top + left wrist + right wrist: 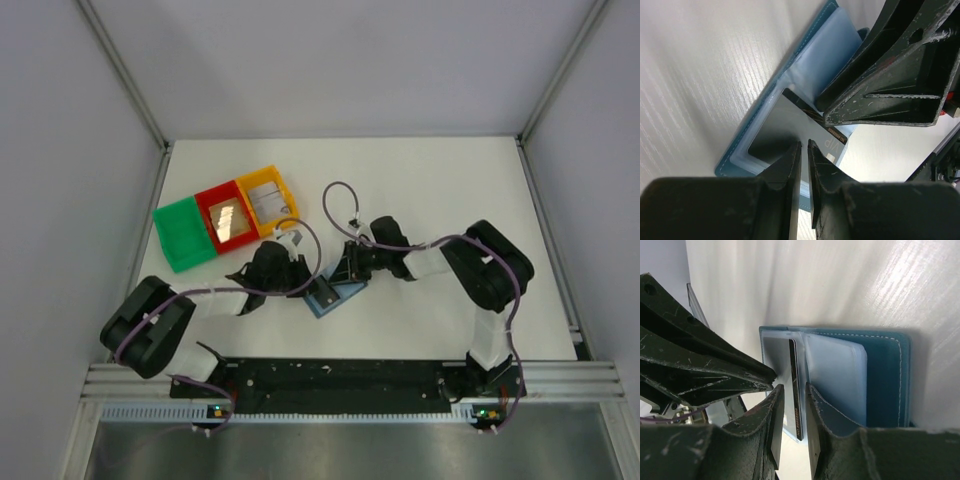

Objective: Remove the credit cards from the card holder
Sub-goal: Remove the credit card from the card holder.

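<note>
From above, the card holder point(335, 298) lies open on the white table point(450, 180), between the left gripper point(305, 280) and the right gripper point(348, 268), which hide much of it. To the upper left stand a green tray point(185, 235), a red tray point(215, 191) with a gold-toned card point(230, 222) and a yellow tray point(262, 175) with a pale card point(268, 203). Their print is too small to read.

The left wrist view shows a dark card point(785, 125) on the holder's pale pocket. It is marked "VIP", and the smaller line above that is illegible. The left fingers are all but clenched, with a thin slit between them and nothing visible in it. Their tips cover the card's near edge.

In the right wrist view, the dark card lies flat in the holder's pocket, its black stripe showing between the right fingers. A pale sliver shows on either side, so the grasp looks released. The lettering along the card cannot be made out, and the holder's near edge is cut off.
</note>
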Controlling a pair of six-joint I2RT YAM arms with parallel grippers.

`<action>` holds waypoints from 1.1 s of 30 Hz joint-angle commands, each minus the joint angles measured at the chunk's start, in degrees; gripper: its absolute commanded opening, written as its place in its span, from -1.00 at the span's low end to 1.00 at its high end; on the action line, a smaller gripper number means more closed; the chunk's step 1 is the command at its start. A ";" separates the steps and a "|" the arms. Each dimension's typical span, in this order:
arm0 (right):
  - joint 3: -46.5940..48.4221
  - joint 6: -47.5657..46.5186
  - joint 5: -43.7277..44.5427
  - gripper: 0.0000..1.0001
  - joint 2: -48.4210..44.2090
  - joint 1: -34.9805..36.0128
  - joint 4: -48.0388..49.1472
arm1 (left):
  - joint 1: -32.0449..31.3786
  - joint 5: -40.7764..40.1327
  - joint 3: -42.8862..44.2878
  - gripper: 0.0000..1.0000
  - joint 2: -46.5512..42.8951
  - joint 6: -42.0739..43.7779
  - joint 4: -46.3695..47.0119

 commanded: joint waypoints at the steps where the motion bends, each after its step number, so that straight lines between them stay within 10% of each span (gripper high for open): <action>1: 2.62 0.51 -2.06 -0.52 2.53 1.71 1.69 | 0.01 0.40 -1.83 -0.69 1.98 -0.17 -0.61; 18: 1.22 -1.06 0.31 -0.56 0.70 1.89 1.25 | 0.10 -8.56 -3.85 -0.64 -15.33 -0.61 -16.42; 33: 0.08 1.39 -3.64 -0.56 0.78 3.03 5.64 | 0.10 -6.63 -2.00 -0.67 -4.88 -0.70 -11.68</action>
